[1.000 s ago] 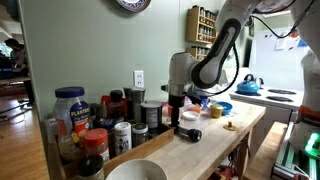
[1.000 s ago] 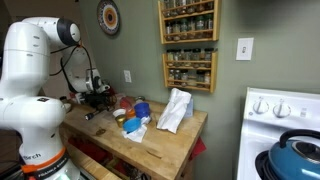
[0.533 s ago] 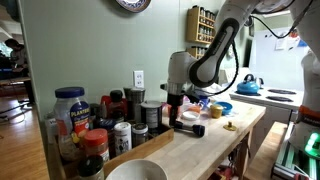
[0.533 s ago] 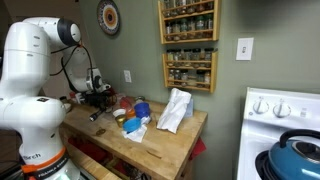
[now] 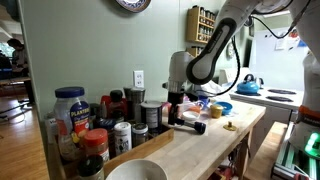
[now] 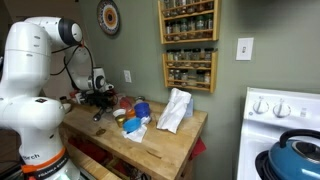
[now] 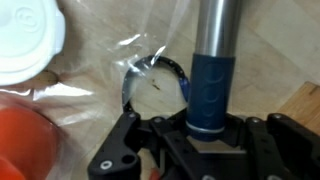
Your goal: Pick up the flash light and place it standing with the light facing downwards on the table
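Note:
In the wrist view the flash light (image 7: 210, 80) runs from beside my jaws up out of the frame. It has a dark blue-black grip and a grey section farther out. My gripper (image 7: 208, 126) is nearly shut beside its near end. In both exterior views the flash light (image 5: 192, 127) (image 6: 97, 114) lies beside the gripper (image 5: 178, 119), on the pale wooden table (image 5: 200, 148). Which end holds the light I cannot tell.
Jars and bottles (image 5: 90, 125) crowd the table's wall side, beside a white bowl (image 5: 135, 172). A blue bowl (image 5: 222, 108) and a small yellow thing (image 5: 229, 126) lie beyond. A white bag (image 6: 175, 110) stands near the table's far end, by the wall, and the stove (image 6: 285, 110) stands past the table's end. Clear plastic (image 7: 150, 75) and a white lid (image 7: 25, 40) sit below the gripper.
The jaws have nearly closed beside the flash light, which lay on the table a second ago. It still lies on the table in the exterior view.

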You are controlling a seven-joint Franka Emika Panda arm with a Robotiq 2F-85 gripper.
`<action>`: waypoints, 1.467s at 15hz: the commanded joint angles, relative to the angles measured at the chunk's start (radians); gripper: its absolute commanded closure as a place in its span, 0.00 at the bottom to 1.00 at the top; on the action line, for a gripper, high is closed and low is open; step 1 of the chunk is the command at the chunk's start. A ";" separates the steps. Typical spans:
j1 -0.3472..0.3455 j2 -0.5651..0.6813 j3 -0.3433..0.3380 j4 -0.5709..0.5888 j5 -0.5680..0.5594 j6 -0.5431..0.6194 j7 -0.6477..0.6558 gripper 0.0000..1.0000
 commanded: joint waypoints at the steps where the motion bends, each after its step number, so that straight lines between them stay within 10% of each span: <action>1: -0.070 -0.070 0.069 -0.056 0.102 0.023 -0.082 0.99; 16: -0.202 -0.271 0.227 -0.163 0.523 0.067 -0.405 1.00; 22: -0.144 -0.222 0.161 -0.180 0.430 0.089 -0.337 0.45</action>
